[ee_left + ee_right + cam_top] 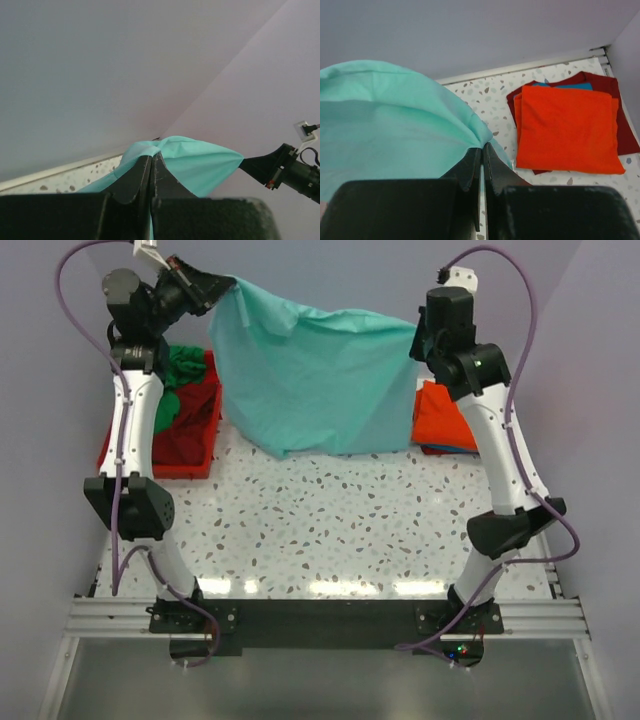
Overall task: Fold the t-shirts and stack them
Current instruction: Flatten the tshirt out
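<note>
A light teal t-shirt [310, 375] hangs spread in the air above the far part of the table, held at its two upper corners. My left gripper [232, 285] is shut on its left corner, and my right gripper [416, 335] is shut on its right corner. The left wrist view has the left gripper [152, 156] pinching a bunched fold of teal t-shirt [200, 165]. In the right wrist view the right gripper [482, 146] pinches the teal t-shirt [390, 130]. A folded stack with an orange t-shirt [565, 127] on top lies at the far right, also visible in the top view [440, 420].
A red tray [205, 445] at the far left holds crumpled green [180, 375] and dark red [185, 430] t-shirts. Dark red [622, 115] and blue [570, 85] folded shirts lie under the orange one. The speckled table [330, 530] ends at grey walls behind and on both sides.
</note>
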### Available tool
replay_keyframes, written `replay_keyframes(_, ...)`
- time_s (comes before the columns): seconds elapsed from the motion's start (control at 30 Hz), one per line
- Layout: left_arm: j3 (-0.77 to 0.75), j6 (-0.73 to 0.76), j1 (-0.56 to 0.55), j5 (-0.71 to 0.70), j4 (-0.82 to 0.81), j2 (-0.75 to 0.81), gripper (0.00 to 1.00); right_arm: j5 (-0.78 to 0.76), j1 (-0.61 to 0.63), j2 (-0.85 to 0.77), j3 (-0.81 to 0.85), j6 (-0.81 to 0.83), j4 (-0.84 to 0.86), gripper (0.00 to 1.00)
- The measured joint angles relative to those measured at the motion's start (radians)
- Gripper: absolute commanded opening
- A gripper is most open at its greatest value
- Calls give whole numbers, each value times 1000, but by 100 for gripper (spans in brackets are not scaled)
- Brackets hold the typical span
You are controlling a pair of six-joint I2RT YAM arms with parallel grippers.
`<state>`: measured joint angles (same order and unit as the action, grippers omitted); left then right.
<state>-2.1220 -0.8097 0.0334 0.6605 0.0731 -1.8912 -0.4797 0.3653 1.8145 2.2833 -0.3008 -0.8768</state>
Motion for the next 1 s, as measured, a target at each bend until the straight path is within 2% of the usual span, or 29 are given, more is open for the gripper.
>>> replay_keyframes(0.1,27,-74,6,52,-149,40,0,6,0,-69,-15,-2,22,0)
replay_keyframes(0.2,95,-97,6,79,-216,115,0,34,0,-182,-101,-16,57,0)
replay_keyframes(0.33,262,-82,6,80,-243,294,0,71,0,-384,-273,-51,109,0)
replay_keyframes(0.5,436,-14,6,26,-223,552,0,85,0,-619,-438,-92,129,0)
replay_keyframes(0.67,546,55,6,-70,-139,780,0,74,0,-747,-473,-124,82,0)
replay_keyframes(0.8,528,95,6,-130,-27,848,0,41,0,-791,-443,-150,-21,0)
replay_keyframes(0.9,517,88,6,-145,34,846,0,8,0,-801,-436,-179,-84,0)
replay_keyframes(1.0,571,58,5,-136,51,814,0,-16,0,-791,-487,-216,-129,0)
